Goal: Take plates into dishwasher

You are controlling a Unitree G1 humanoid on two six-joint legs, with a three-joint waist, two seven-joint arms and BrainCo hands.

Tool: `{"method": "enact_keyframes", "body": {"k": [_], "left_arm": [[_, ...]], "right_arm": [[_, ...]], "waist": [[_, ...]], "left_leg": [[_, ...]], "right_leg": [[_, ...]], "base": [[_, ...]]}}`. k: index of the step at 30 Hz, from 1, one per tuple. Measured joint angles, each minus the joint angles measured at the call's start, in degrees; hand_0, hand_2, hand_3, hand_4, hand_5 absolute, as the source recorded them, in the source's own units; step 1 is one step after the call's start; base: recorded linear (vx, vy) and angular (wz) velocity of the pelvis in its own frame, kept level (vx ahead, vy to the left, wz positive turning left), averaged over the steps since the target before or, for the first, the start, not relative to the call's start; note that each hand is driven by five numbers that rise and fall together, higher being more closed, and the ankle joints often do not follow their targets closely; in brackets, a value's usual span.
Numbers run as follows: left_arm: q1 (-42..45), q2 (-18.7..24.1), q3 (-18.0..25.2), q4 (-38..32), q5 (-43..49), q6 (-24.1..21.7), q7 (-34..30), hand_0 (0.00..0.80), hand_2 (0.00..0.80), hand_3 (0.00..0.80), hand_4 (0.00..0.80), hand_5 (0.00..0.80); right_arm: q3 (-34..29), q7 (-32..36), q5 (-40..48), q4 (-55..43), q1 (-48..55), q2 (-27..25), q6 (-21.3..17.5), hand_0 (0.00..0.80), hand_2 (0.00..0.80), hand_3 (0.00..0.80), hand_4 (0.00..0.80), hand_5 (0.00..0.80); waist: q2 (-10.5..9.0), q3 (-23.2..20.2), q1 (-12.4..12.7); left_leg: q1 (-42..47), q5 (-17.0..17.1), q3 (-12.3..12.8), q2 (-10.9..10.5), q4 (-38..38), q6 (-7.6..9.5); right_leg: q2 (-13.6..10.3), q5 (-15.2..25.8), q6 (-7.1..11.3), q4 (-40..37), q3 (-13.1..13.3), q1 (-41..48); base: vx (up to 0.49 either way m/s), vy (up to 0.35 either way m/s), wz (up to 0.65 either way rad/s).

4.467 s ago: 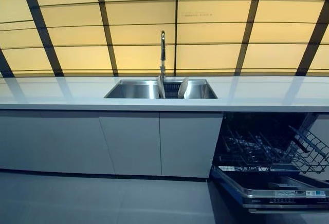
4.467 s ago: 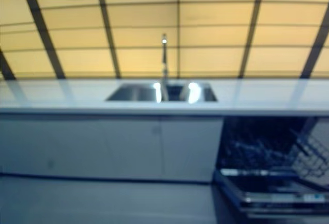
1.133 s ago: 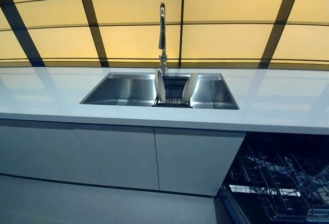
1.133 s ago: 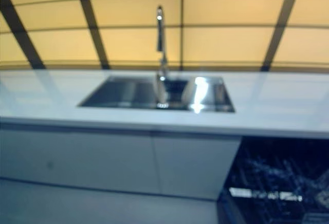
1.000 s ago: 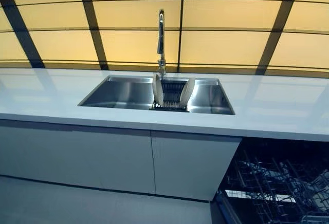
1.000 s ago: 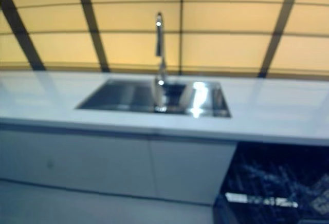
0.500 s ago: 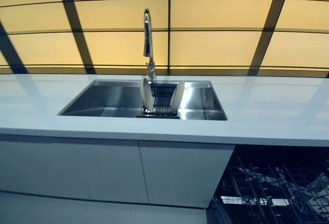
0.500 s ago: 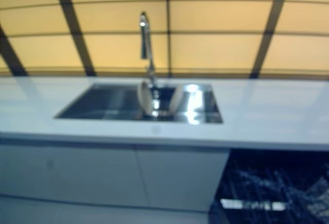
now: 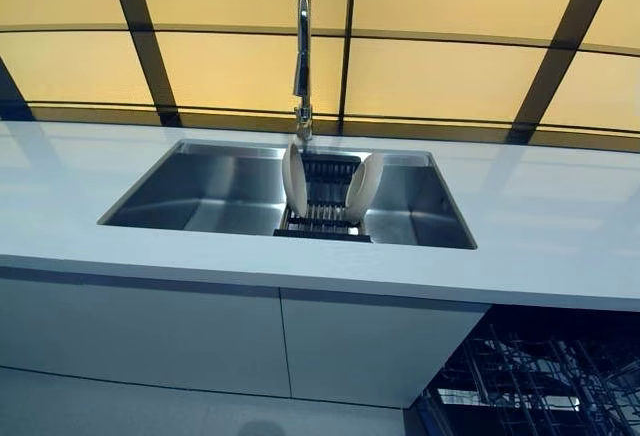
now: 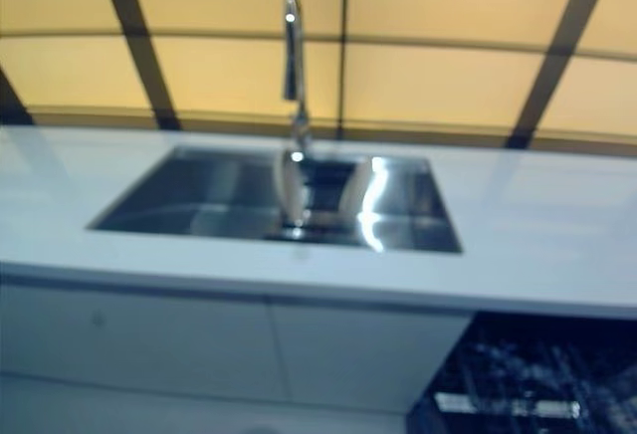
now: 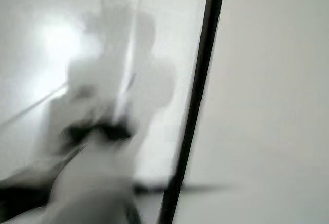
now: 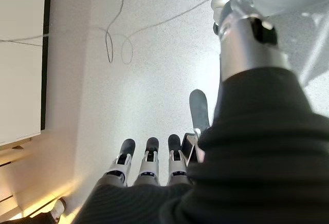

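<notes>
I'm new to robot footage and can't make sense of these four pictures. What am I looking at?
A two-armed humanoid robot is meant to load plates into a dishwasher. Two pictures come from its head cameras, facing a white counter with a steel sink and a tap. Two white plates stand on edge in a dark rack inside the sink. The open dishwasher shows at lower right. The other two come from wrist cameras. The right hand hangs over the floor, fingers straight, holding nothing. The left wrist picture is too blurred to read.
</notes>
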Motion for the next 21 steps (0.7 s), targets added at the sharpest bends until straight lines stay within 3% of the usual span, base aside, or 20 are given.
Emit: {"method": "enact_keyframes", "body": {"k": [3,4,5,7,9,10,13,14,15,17,19,20,21], "left_arm": [[0.21,-0.28,-0.01,0.02,1.08,0.12,-0.46,0.000,0.000,0.000,0.000,0.000],[0.35,-0.71,-0.09,0.04,1.56,0.22,-0.90,0.000,0.000,0.000,0.000,0.000],[0.28,-0.46,-0.32,0.02,2.74,0.27,-1.20,0.000,0.000,0.000,0.000,0.000],[0.27,0.04,-1.36,-0.04,3.53,0.68,-1.88,0.000,0.000,0.000,0.000,0.000],[0.22,0.33,-2.32,-0.02,4.38,1.26,-2.42,0.000,0.000,0.000,0.000,0.000],[-0.17,0.82,-2.34,1.00,4.61,1.81,-3.13,0.000,0.000,0.000,0.000,0.000],[-0.65,0.90,-2.29,1.97,4.97,1.87,-3.60,0.000,0.000,0.000,0.000,0.000],[-0.61,0.91,-2.27,2.59,4.92,1.84,-3.69,0.000,0.000,0.000,0.000,0.000],[-0.12,1.09,-2.25,2.09,4.86,1.75,-3.95,0.000,0.000,0.000,0.000,0.000],[0.86,0.45,-1.32,0.93,4.86,1.53,-3.61,0.000,0.000,0.000,0.000,0.000],[2.57,0.42,-1.53,-0.09,5.53,1.26,-3.54,0.000,0.000,0.000,0.000,0.000],[3.50,0.42,-1.54,0.05,5.53,1.29,-3.54,0.000,0.000,0.000,0.000,0.000],[4.47,-0.04,-1.57,0.17,5.54,1.36,-3.58,0.000,0.000,0.000,0.000,0.000]], "right_arm": [[-0.11,0.00,-0.06,0.02,1.54,-0.21,0.58,0.000,0.000,0.000,0.000,0.000],[-1.00,0.11,-0.19,-0.63,1.79,-0.35,0.00,0.000,0.000,0.000,0.000,0.000],[-1.22,0.22,-0.21,-1.50,2.35,0.16,-0.45,0.000,0.000,0.000,0.000,0.000],[-1.23,0.23,-0.19,-3.75,2.34,0.85,-1.76,0.000,0.000,0.000,0.000,0.000],[-1.21,0.21,-0.22,-4.93,2.19,1.17,-2.55,0.000,0.000,0.000,0.000,0.000],[-1.00,0.10,-0.93,-5.49,0.86,1.41,-3.54,0.000,0.000,0.000,0.000,0.000],[-1.20,0.22,-1.12,-5.60,0.97,1.49,-3.88,0.000,0.000,0.000,0.000,0.000],[-1.11,0.27,-1.11,-5.47,0.68,1.64,-4.42,0.000,0.000,0.000,0.000,0.000],[-1.21,0.24,-1.24,-5.50,0.45,2.15,-4.92,0.000,0.000,0.000,0.000,0.000],[-1.70,0.19,-1.24,-5.32,0.69,2.24,-5.03,0.000,0.000,0.000,0.000,0.000],[-2.05,0.14,-1.24,-5.41,0.75,2.35,-5.07,0.000,0.000,0.000,0.000,0.000],[-2.05,0.05,-1.25,-5.50,0.35,2.33,-5.05,0.000,0.000,0.000,0.000,0.000],[-2.02,-0.06,-1.26,-5.74,-0.10,1.89,-5.10,0.000,0.000,0.000,0.000,0.000]], "waist": [[-0.56,-0.70,-0.32],[0.82,-0.99,-0.47],[1.00,-1.22,-0.66],[1.24,-1.99,-1.94],[1.93,-2.53,-2.57],[2.23,-2.66,-3.66],[1.62,-2.58,-4.18],[1.71,-2.51,-5.06],[0.82,-1.90,-4.96],[0.24,-2.43,-4.74],[-0.68,-2.95,-4.49],[-0.81,-3.00,-4.31],[-0.04,-3.12,-4.59]], "left_leg": [[2.69,-1.48,0.24,-1.43,-1.77,2.33],[5.90,-0.90,0.66,-0.94,-5.61,3.34],[8.14,-1.07,0.69,-1.03,-6.79,3.74],[10.19,-1.26,0.12,-1.48,-8.23,4.35],[11.40,-0.94,0.09,-1.07,-9.58,3.98],[11.70,-0.85,-0.18,-0.81,-10.55,3.99],[12.89,-1.30,-0.66,-1.06,-10.84,3.70],[13.10,-1.83,-1.68,-0.82,-10.85,3.69],[14.23,-2.08,-1.16,-1.04,-11.67,3.57],[15.02,-3.28,-1.06,-0.77,-11.69,3.10],[16.00,-3.96,-1.00,-0.71,-11.61,1.49],[16.50,-4.57,-0.82,-0.57,-11.51,0.75],[16.98,-5.23,-0.78,0.39,-11.28,-0.14]], "right_leg": [[-1.85,-2.56,2.41,4.64,-0.20,-0.35],[-2.44,-3.30,3.98,17.48,-0.73,-5.18],[-3.45,-2.55,4.59,28.06,-1.35,-9.32],[-5.91,-2.73,4.87,38.17,-1.67,-14.89],[-6.75,-2.93,5.32,35.02,-2.02,-17.53],[-6.88,-1.81,6.67,21.20,-1.85,-19.16],[-7.45,2.48,8.12,12.93,-1.89,-21.67],[-6.51,5.27,9.10,7.78,-0.81,-21.68],[-6.44,8.54,9.09,6.45,-0.26,-23.42],[-6.30,9.19,8.63,7.54,-0.96,-22.88],[-6.50,10.71,8.25,5.19,-1.80,-19.69],[-6.28,15.84,6.37,2.17,-2.25,-18.01],[-4.93,17.29,3.00,-0.76,-2.51,-16.02]], "base": [[0.201,0.154,-0.08],[0.308,0.196,-0.19],[0.352,0.165,-0.12],[0.311,-0.024,0.08],[0.194,-0.140,0.01],[0.081,-0.095,0.08],[0.042,-0.070,0.17],[0.088,-0.100,0.31],[0.140,-0.120,0.40],[0.203,-0.127,0.29],[0.156,-0.101,0.03],[0.120,-0.077,-0.14],[0.100,-0.059,-0.15]]}}
